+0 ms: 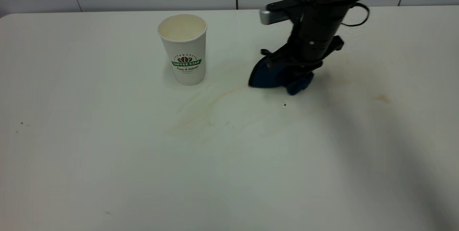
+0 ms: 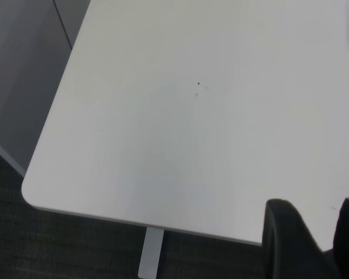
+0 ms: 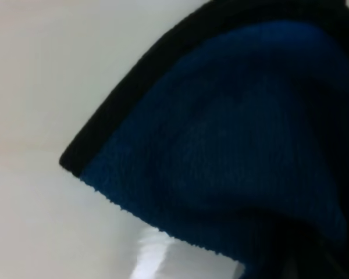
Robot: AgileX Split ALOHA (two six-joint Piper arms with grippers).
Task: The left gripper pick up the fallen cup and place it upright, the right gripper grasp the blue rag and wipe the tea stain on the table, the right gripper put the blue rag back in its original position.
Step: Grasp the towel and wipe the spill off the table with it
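While right pincer (image 1: 287, 75) clamps bunched blue rag (image 1: 267, 76) w/ black edging, cup (image 1: 184, 50) stands upright.

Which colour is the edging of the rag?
Black edging on the blue rag, clearest in the right wrist view.

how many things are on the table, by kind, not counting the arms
cup: 1, upright
blue rag: 1, bunched under the right gripper
tea stain: 1 smeared patch on the table, plus a small tan spot farther right
total: 2 objects, 2 stain marks
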